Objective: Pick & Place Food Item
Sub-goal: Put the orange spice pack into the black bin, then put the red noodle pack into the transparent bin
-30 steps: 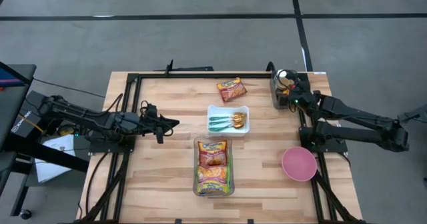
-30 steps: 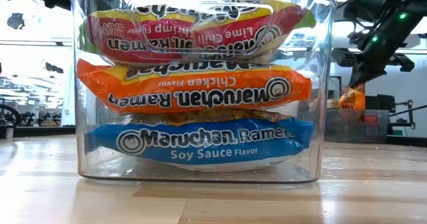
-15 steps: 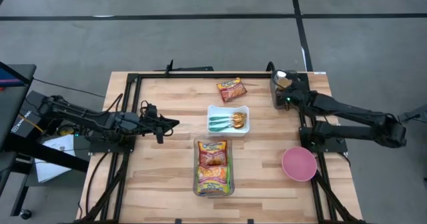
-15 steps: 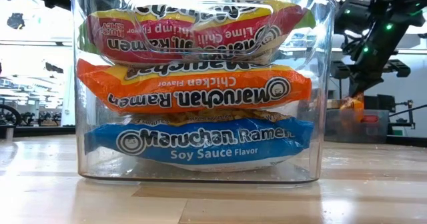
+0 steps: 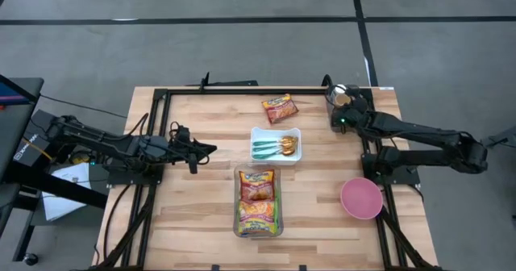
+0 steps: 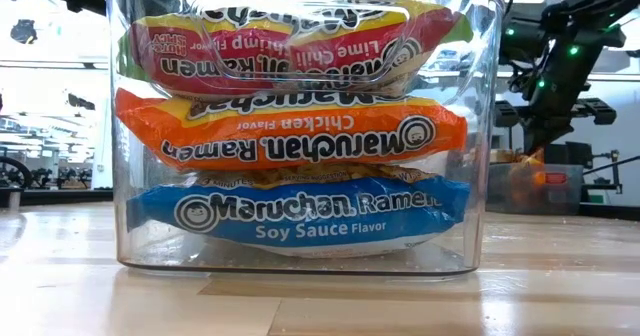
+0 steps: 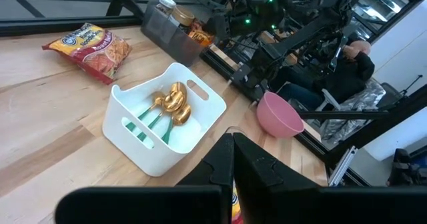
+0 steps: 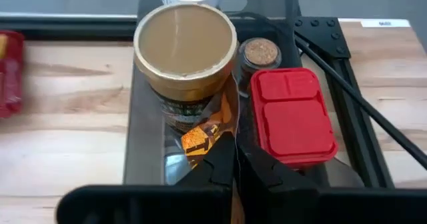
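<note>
My right gripper (image 8: 235, 147) is shut on a small orange snack packet (image 8: 200, 139) inside the dark bin (image 8: 143, 117) at the table's far right corner. In the high view the gripper (image 5: 337, 116) is over that bin, and in the low view (image 6: 541, 141) it reaches down into it. The bin also holds a tan-lidded jar (image 8: 185, 47), a cork-topped jar (image 8: 261, 51) and a red-lidded box (image 8: 292, 114). My left gripper (image 5: 211, 148) is shut and empty, hovering near the table's left side. My right gripper pinches the orange packet's upper part (image 8: 219, 132) between its two fingers, which come from above and point down. The packet hangs below the fingers, inside the bin between the tan-lidded jar and the red-lidded box. I cannot tell whether its lower end touches the bin floor.
A ramen packet (image 5: 279, 108) lies at the far middle. A white basket with spoons (image 5: 276, 144) stands at the centre. A clear bin of ramen packs (image 5: 258, 202) stands near the front edge. A pink bowl (image 5: 360, 198) is at the right. A person sits beyond the table (image 7: 347, 57).
My right gripper has gone down and a little toward the table's left edge with the orange packet. The packet has sunk from above the dark bin's rim down into the bin.
</note>
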Available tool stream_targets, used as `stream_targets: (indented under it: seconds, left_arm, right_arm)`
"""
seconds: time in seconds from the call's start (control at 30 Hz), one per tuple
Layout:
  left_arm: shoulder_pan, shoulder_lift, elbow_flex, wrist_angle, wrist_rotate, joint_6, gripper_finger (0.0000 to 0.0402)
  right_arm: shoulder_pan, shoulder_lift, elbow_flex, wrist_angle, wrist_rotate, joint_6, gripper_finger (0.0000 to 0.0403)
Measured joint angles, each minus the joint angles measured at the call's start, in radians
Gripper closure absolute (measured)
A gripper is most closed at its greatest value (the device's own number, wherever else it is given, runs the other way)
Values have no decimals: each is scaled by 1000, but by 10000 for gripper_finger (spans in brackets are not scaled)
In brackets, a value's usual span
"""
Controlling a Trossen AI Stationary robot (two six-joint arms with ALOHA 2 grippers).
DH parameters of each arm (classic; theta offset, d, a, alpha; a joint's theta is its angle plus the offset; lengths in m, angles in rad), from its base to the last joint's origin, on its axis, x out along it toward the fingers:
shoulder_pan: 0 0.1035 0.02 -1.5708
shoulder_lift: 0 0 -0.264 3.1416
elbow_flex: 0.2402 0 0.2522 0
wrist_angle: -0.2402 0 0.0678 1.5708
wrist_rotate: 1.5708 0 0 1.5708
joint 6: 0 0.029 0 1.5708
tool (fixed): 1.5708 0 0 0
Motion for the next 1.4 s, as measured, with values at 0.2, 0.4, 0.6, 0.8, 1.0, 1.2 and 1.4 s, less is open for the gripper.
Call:
stream_targets:
  seconds: [0.2,0.4,0.6,0.8,1.0,1.2,1.4]
  left_arm:
    - [0,0,0,0,8,-4,401]
    - [0,0,0,0,11,-4,401]
    - [0,0,0,0,11,-4,401]
    - [0,0,0,0,12,-4,402]
    - [0,0,0,11,13,6,402]
    - [0,0,-1,149,14,163,402]
    - [0,0,-1,298,15,392,401]
  right_arm:
    - [5,-72,0,11,-3,-20,363]
    - [-2,-151,0,10,1,-62,307]
    - [-2,-251,0,26,8,-72,271]
    - [11,-406,0,138,-7,-168,266]
    - [71,-575,1,317,-106,-320,275]
    - [141,-705,1,390,-240,-388,277]
    - [215,-790,1,386,-495,-428,276]
